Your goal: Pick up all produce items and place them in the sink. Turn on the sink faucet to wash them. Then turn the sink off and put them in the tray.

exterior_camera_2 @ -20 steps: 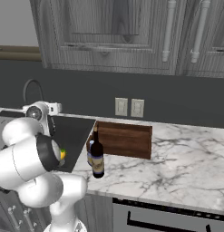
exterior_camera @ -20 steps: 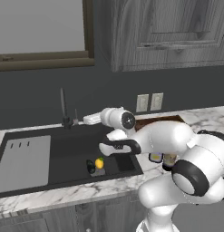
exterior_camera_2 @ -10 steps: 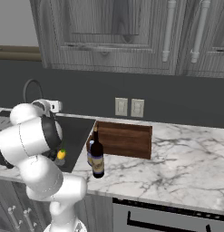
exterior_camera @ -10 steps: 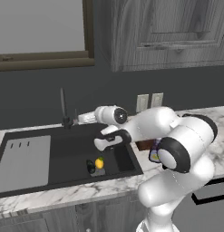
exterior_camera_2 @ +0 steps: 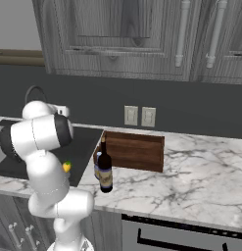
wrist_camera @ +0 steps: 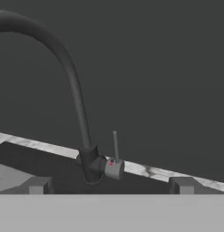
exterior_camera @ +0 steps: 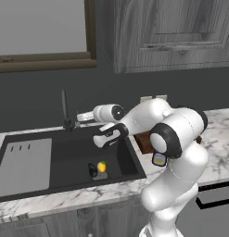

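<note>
Dark faucet (wrist_camera: pixel 81 113) stands apart beyond spread fingers (wrist_camera: pixel 38 185), at sink's (exterior_camera: pixel 65 162) rear edge.

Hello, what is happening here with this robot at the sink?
The robot is reaching toward the faucet lever. The yellow fruit and the dark green item lie in the sink beside the drain. The gripper, open and holding nothing, points at the faucet and its thin lever without touching them. No water is visible. The wooden tray waits on the counter behind a wine bottle.
</note>
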Robot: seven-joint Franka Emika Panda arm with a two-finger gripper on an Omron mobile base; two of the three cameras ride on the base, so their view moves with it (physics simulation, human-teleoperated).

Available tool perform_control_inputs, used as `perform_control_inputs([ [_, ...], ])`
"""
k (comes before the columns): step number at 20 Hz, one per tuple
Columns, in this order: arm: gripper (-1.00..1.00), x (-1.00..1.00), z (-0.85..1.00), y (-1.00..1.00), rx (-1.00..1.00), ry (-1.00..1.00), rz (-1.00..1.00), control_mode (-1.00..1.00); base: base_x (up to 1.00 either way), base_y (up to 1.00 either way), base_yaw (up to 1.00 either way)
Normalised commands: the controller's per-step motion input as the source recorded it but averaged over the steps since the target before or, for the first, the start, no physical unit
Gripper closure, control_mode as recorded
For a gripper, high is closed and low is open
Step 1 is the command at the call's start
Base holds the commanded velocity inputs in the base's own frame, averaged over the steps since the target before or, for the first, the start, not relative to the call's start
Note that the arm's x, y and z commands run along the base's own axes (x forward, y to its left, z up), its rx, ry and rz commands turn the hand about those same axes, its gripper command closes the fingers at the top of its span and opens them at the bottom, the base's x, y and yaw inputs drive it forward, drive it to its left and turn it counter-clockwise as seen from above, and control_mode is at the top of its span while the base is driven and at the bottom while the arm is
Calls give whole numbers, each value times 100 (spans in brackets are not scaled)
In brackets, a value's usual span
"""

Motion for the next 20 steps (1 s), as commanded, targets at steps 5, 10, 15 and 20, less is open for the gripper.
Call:
perform_control_inputs([
  [5,-100,44,-1,0,0,2,2,-100,0,0,0],
  [10,-100,41,-8,4,0,3,2,-100,0,0,0],
  [15,-100,37,-16,11,0,3,1,-100,0,0,0],
  [20,-100,35,-19,16,0,3,1,-100,0,0,0],
])
